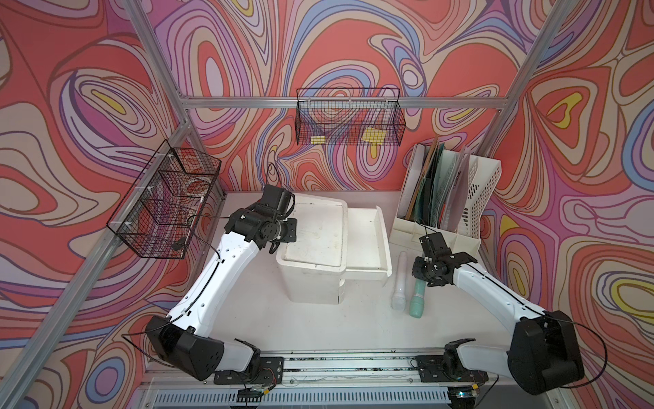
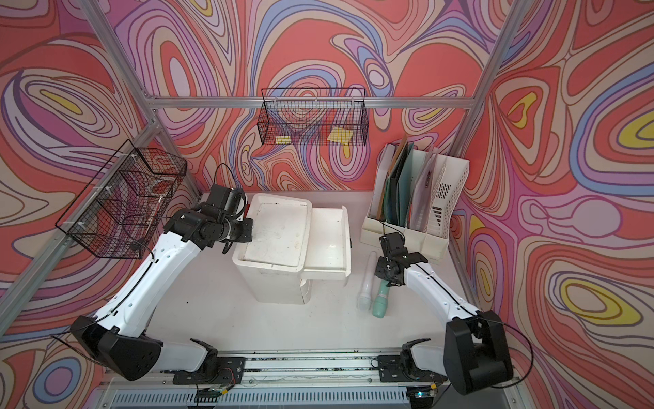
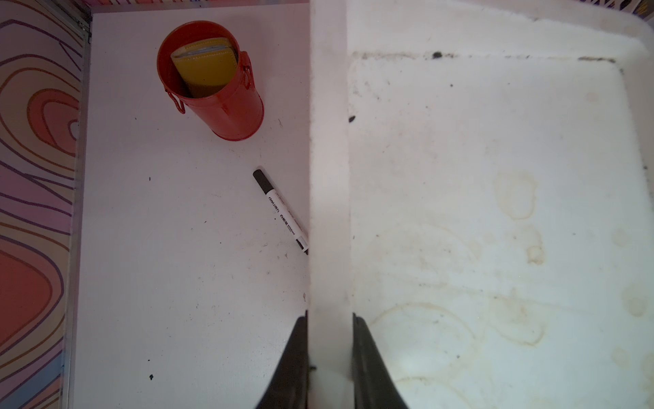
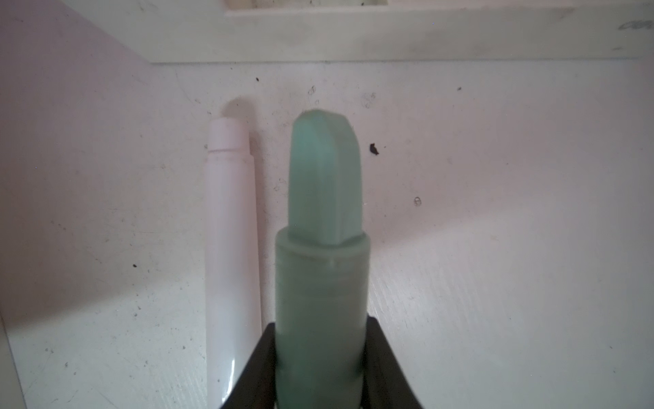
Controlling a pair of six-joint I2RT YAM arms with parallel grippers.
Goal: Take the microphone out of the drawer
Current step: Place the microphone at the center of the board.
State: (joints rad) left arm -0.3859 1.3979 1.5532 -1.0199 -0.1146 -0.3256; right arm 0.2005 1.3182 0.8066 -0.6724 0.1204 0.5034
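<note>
**Left arm.** The left gripper (image 3: 330, 315) is set narrow. Its 2 fingers straddle the raised rim of the drawer unit (image 1: 311, 233), 1 outside the wall and 1 inside the recessed top. My reading is that you have it there as a brace, so the cabinet cannot slide while the drawer is worked.

**Drawer.** The top drawer (image 1: 364, 240) is pulled out toward the right arm. Its floor shows bare in both top views.

**Right arm.** The right gripper (image 4: 320, 322) is clamped around the body of the green microphone (image 4: 323, 212).

**Task object.** The green microphone is outside the drawer, low over the table (image 1: 318, 318). It lies parallel to the white microphone (image 1: 400, 279) and just beside it, on the side away from the drawer. I cannot tell whether it rests on the table or hangs just above it.

**Judgement.**
- Extraction looks done, and only the release remains.
- Laying it alongside the white one keeps both clear of the drawer front.
- The body is round, so open slowly or it may roll into its neighbour.
</note>
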